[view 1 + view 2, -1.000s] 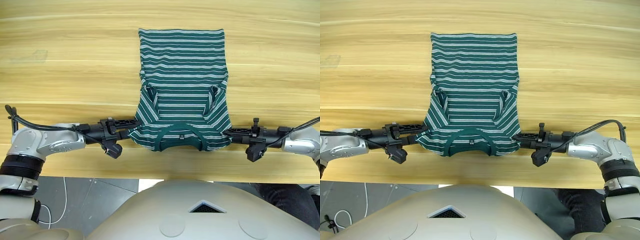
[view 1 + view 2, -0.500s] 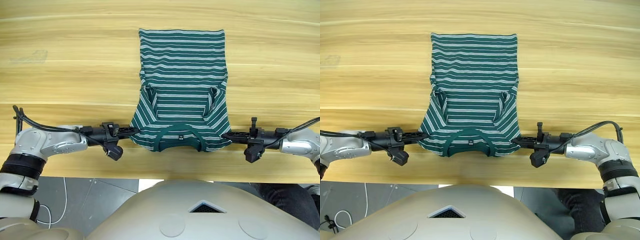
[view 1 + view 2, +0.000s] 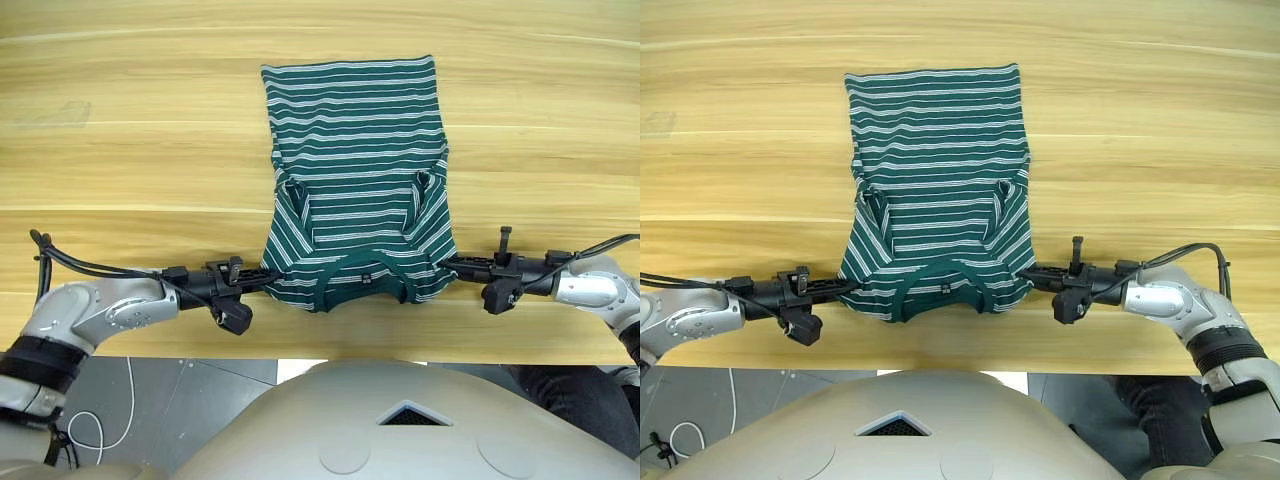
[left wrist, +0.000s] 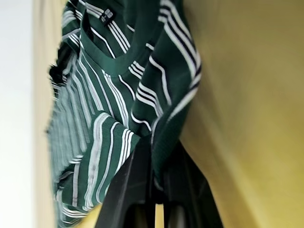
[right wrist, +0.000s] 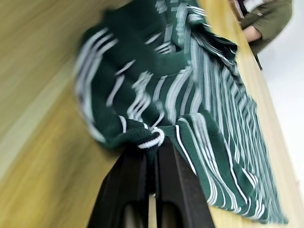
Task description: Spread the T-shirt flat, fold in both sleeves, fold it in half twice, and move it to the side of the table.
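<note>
The green T-shirt (image 3: 355, 150) with white stripes lies on the wooden table (image 3: 130, 150), sleeves folded in, collar toward the near edge. My left gripper (image 3: 266, 276) is shut on the shirt's near left shoulder corner, which is lifted slightly off the table. On the opposite side my right gripper (image 3: 446, 264) is shut on the near right shoulder corner. In the left wrist view the black fingers (image 4: 137, 175) pinch a fold of striped fabric (image 4: 114, 95). The right wrist view shows dark fingers (image 5: 133, 175) clamped on a bunched shirt (image 5: 190, 104) edge.
Bare wood stretches to the left (image 3: 730, 150) and right (image 3: 1150, 150) of the shirt. The table's near edge (image 3: 300, 358) runs just below both grippers, with grey floor beyond it.
The shirt has slid and tilted, its far hem shifting left. Both grippers barely moved and have now closed on the shoulder corners.
</note>
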